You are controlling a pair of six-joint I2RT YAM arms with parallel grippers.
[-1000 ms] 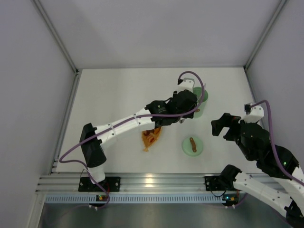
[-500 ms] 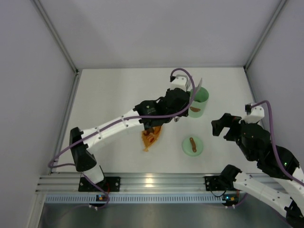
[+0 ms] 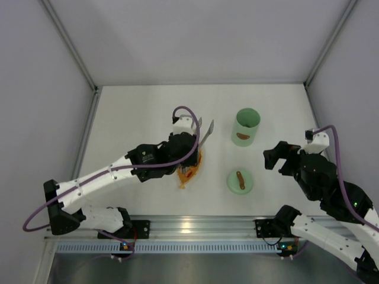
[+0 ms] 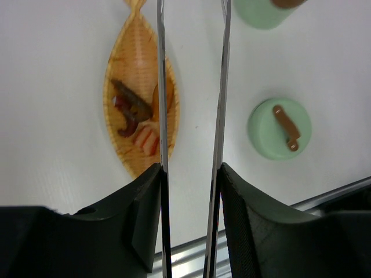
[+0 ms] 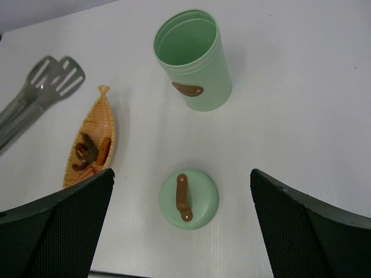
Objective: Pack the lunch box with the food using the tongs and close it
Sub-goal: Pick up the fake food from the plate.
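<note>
lunch box (image 5: 204,87) open — food (image 5: 90,152) in tray (image 5: 108,123) | left gripper (image 4: 190,169) pinching tongs (image 4: 161,87) | right gripper (image 5: 182,172) spread

Left claw (image 3: 194,142) grips tongs (image 3: 206,130) near orange tray (image 3: 190,175); lunch box (image 3: 245,128) upright, lid (image 3: 240,181) apart.

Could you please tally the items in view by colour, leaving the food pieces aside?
Mint-green: 2 (cylindrical tub, flat round lid with brown handle)
Orange: 1 (woven leaf-shaped tray)
Silver: 1 (thin metal tongs)
Total: 4
</note>
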